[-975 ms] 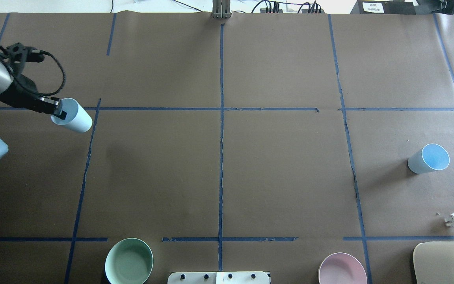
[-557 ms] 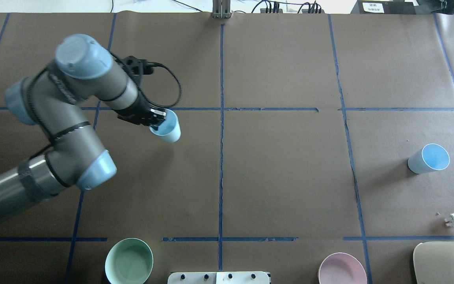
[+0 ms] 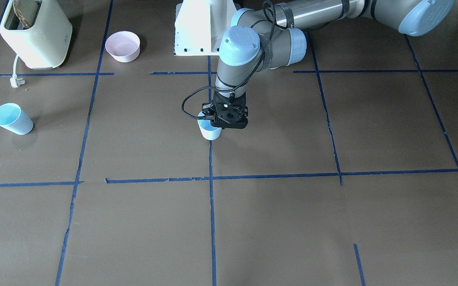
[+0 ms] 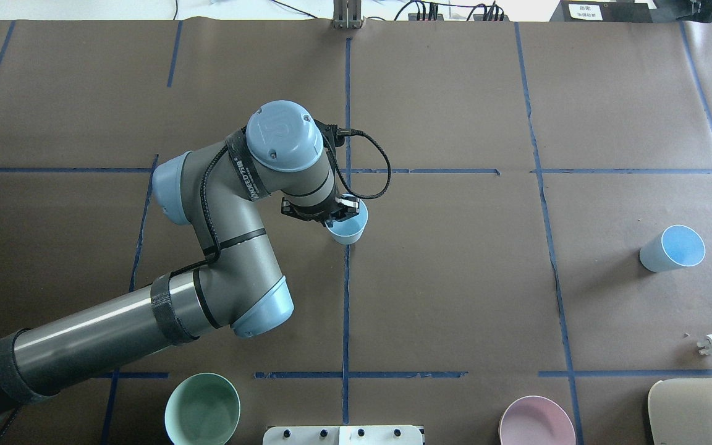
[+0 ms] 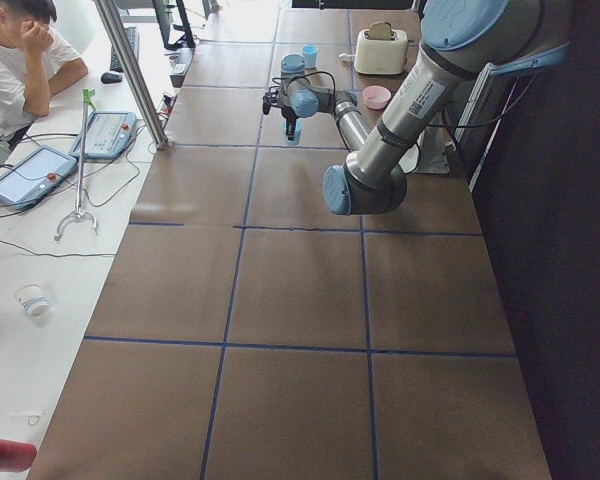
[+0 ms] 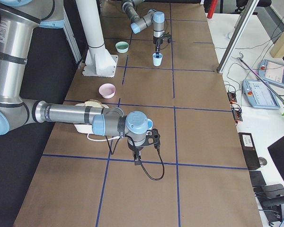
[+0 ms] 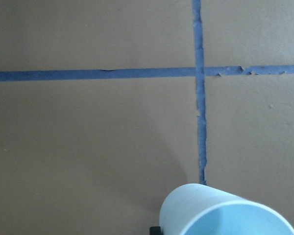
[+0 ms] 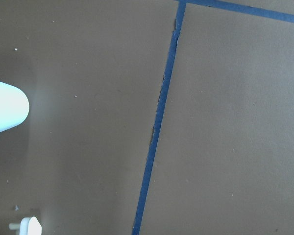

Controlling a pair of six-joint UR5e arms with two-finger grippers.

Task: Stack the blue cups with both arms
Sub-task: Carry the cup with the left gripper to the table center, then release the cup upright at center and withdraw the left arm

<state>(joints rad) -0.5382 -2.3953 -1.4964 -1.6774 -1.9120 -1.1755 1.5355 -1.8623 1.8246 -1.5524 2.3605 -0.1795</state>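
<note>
My left gripper (image 4: 342,214) is shut on the rim of a pale blue cup (image 4: 348,230). It holds the cup upright, low over the centre blue tape line; I cannot tell whether the cup touches the table. The cup also shows in the front view (image 3: 209,131) under the gripper (image 3: 226,121), and at the bottom of the left wrist view (image 7: 228,213). The second blue cup (image 4: 672,248) stands alone at the table's right, also visible in the front view (image 3: 12,118) and the right wrist view (image 8: 5,110). My right gripper (image 6: 140,150) shows only in the exterior right view; I cannot tell whether it is open or shut.
A mint-green bowl (image 4: 201,409) and a pink bowl (image 4: 536,421) sit at the near edge by the white pedestal (image 3: 201,28). A cream toaster (image 4: 699,411) with its plug (image 4: 711,346) lies near the second cup. Operators' desks flank the far side.
My left arm has swung right with the blue cup, from the table's far left to the centre tape line. The second cup has not moved.
</note>
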